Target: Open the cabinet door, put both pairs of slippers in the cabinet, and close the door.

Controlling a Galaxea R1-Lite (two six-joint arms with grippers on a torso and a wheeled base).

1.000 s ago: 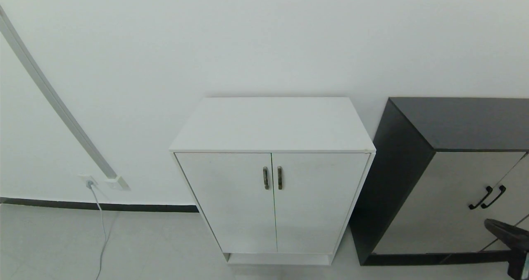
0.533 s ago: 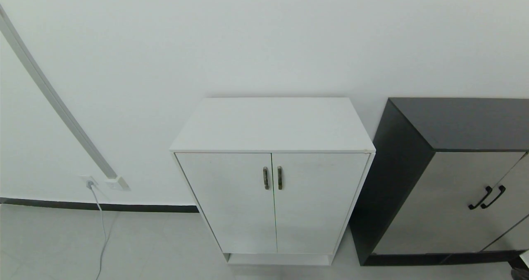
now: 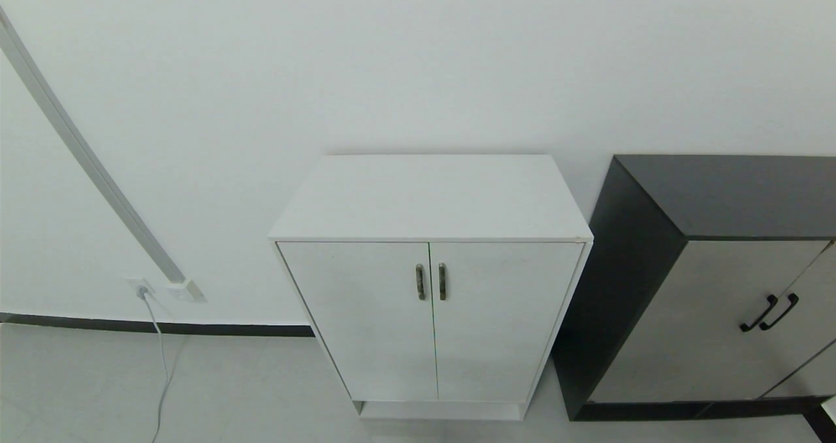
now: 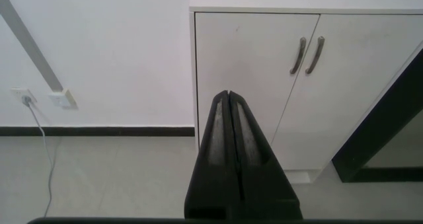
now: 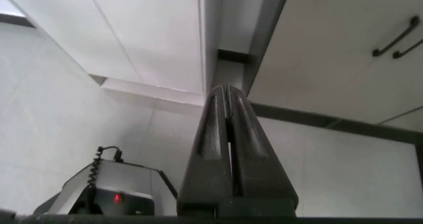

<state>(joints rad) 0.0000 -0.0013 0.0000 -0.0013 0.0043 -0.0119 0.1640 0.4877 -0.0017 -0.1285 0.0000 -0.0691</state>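
Observation:
The white cabinet (image 3: 431,279) stands against the wall with both doors closed and two vertical metal handles (image 3: 430,281) at the middle seam. In the left wrist view the left gripper (image 4: 229,95) is shut with nothing in it, held in front of the white cabinet (image 4: 297,78), short of its left door. The right gripper (image 5: 225,90) is shut and empty, well above the floor, pointing toward the gap between the white cabinet (image 5: 152,32) and the black cabinet (image 5: 344,52).
A black cabinet (image 3: 705,279) with grey doors and black handles stands right beside the white one. A wall socket (image 3: 139,286) with a grey cable (image 3: 160,358) and a slanted cable duct sit left. A dark device (image 5: 112,194) with a red light lies on the floor.
The right arm's dark tip at the lower right edge of the head view has dropped out of that view. The cabinet doors have stayed closed.

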